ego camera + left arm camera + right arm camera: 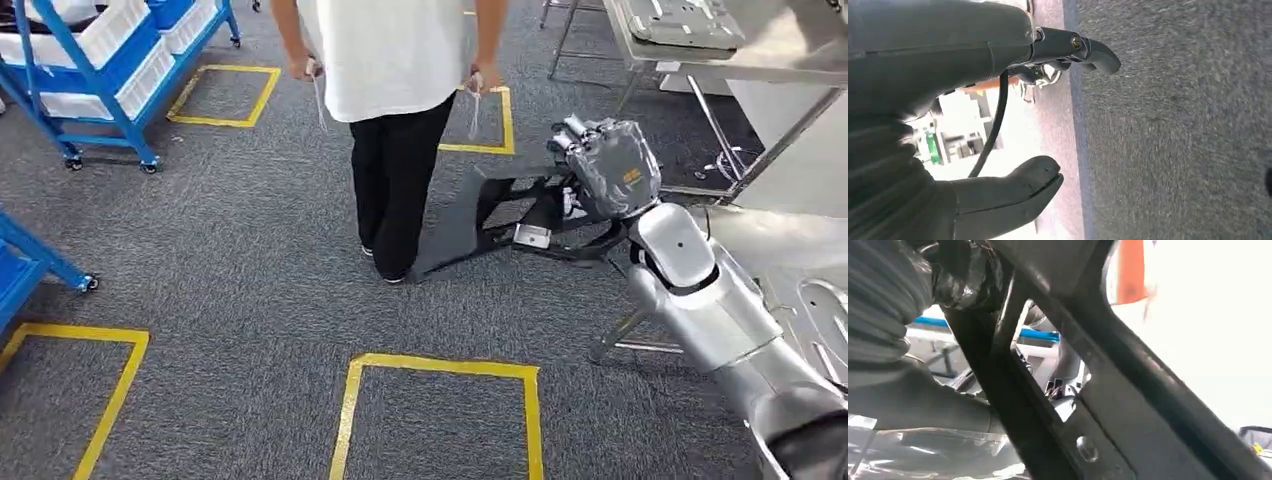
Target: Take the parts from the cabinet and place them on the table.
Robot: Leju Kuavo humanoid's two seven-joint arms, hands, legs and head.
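Note:
My right hand, wrapped in clear plastic, grips a large black frame-shaped part and carries it above the grey carpet at the right of the head view. The same black part crosses the right wrist view close up, with a screw hole in it, and the plastic-wrapped right hand closes around one of its bars. My left hand hangs over the carpet, thumb and fingers apart, holding nothing. A metal table stands at the far right.
A person in a white shirt and black trousers stands just ahead, close to the carried part. Blue racks with white bins stand at the far left. Yellow tape squares mark the carpet. A metal stand holds a grey moulded piece.

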